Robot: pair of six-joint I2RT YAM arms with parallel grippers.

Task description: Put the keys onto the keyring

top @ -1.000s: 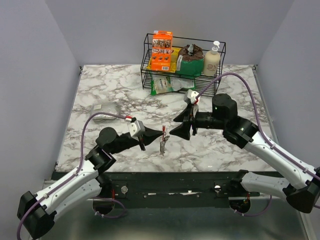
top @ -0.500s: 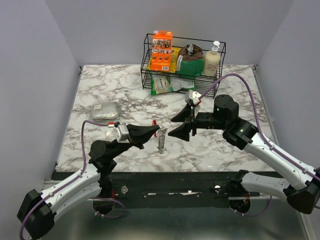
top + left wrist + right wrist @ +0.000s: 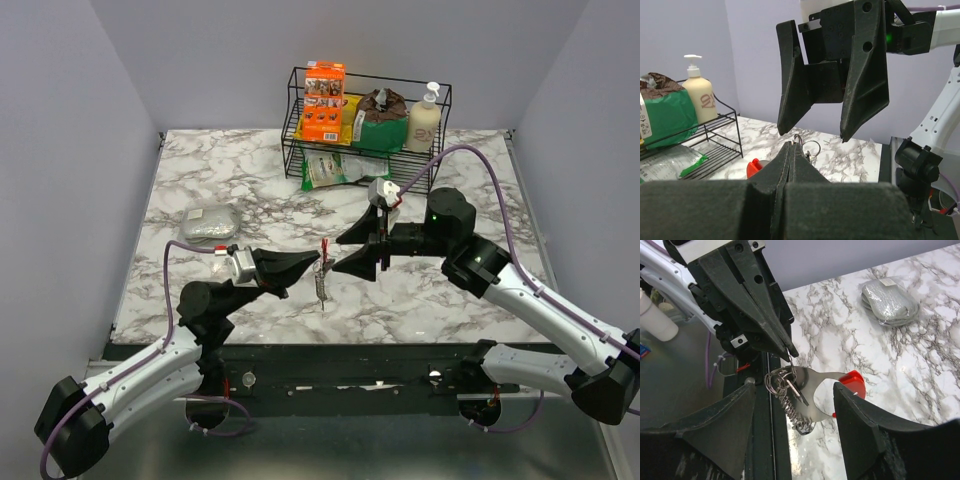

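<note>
My left gripper [image 3: 316, 262] is shut on a wire loop of the keyring [image 3: 779, 379] and holds it above the table. From the ring hang the slim silver keys [image 3: 800, 393], a coiled spring [image 3: 792, 412] and a flat metal tab with a red end [image 3: 852, 383]. The bunch [image 3: 321, 282] dangles between the two arms in the top view. My right gripper [image 3: 794, 387] is open, one finger on each side of the bunch, touching nothing. In the left wrist view the ring [image 3: 799, 140] pokes out above the closed left gripper [image 3: 792, 146].
A black wire rack [image 3: 296, 120] at the back holds an orange box [image 3: 324, 100], a green bag [image 3: 381, 122] and a soap bottle [image 3: 425, 118]. A green packet [image 3: 335, 170] lies on its lower shelf. A grey pouch [image 3: 210, 223] lies at the left.
My left arm has risen and turned, still holding the bunch, which now hangs slightly higher. My right gripper has edged left, closer round it.
</note>
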